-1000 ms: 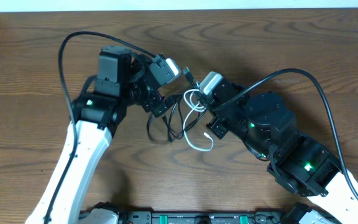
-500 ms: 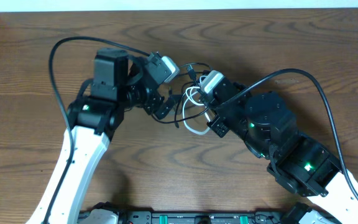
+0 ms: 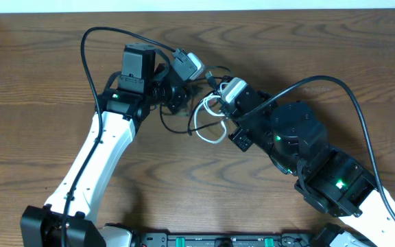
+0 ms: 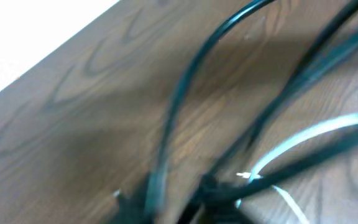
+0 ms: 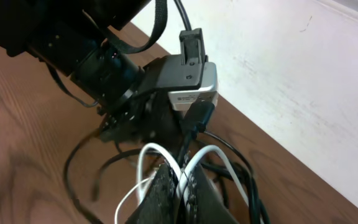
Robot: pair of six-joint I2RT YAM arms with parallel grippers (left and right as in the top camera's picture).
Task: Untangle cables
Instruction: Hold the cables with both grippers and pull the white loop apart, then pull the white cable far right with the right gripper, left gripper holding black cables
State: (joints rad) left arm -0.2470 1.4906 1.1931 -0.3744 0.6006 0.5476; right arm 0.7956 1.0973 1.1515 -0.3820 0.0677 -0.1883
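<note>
Black cables (image 4: 170, 112) tangled, white cable (image 5: 142, 167) loop elongated far-to-near

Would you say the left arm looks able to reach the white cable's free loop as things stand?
Probably yes: the left gripper hovers close beside the white cable, whose loop lies exposed from above; only thin black cables lie between them.

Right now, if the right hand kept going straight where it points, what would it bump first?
The right hand, shut on the white cable, points at the left arm's grey wrist camera. That's probably the first bump, though depth is hard to judge.
</note>
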